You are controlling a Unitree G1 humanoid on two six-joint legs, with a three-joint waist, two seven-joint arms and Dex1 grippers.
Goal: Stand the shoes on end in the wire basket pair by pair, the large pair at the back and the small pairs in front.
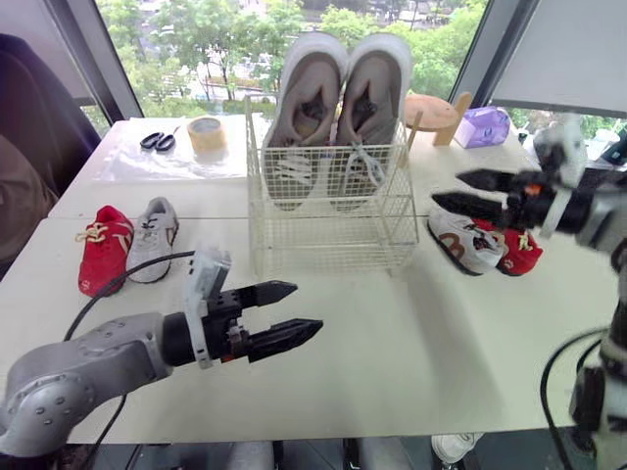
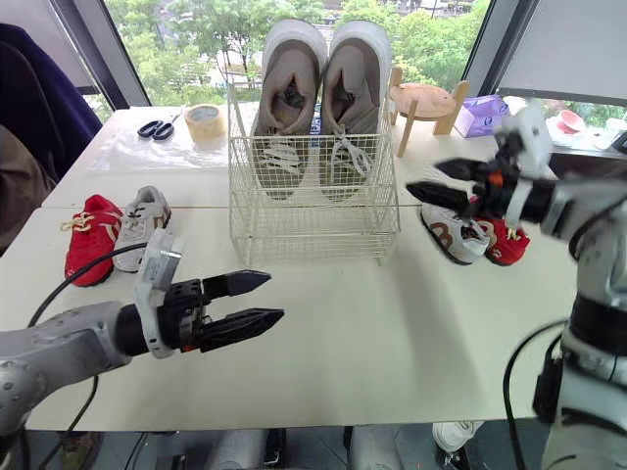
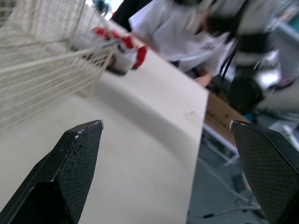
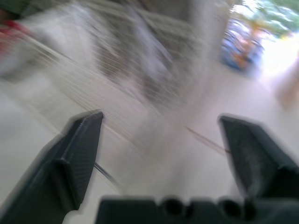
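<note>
**Large pair upright in the basket, both pincers empty and wide.**

The large grey shoes (image 1: pixel 306 108) stood on end, side by side, at the far side of the wire basket (image 1: pixel 328 245) in the middle of the desk (image 1: pixel 392 343). A red shoe (image 1: pixel 103 250) and a grey-and-white shoe (image 1: pixel 154 238) lay left of the basket. A white shoe (image 1: pixel 465 243) and the other red shoe (image 1: pixel 519 253) lay to its right. The left pincer (image 1: pixel 307 306) hovered wide open over the near desk, and the right pincer (image 1: pixel 447 188), also spread, hung above the right-hand shoes.
</note>
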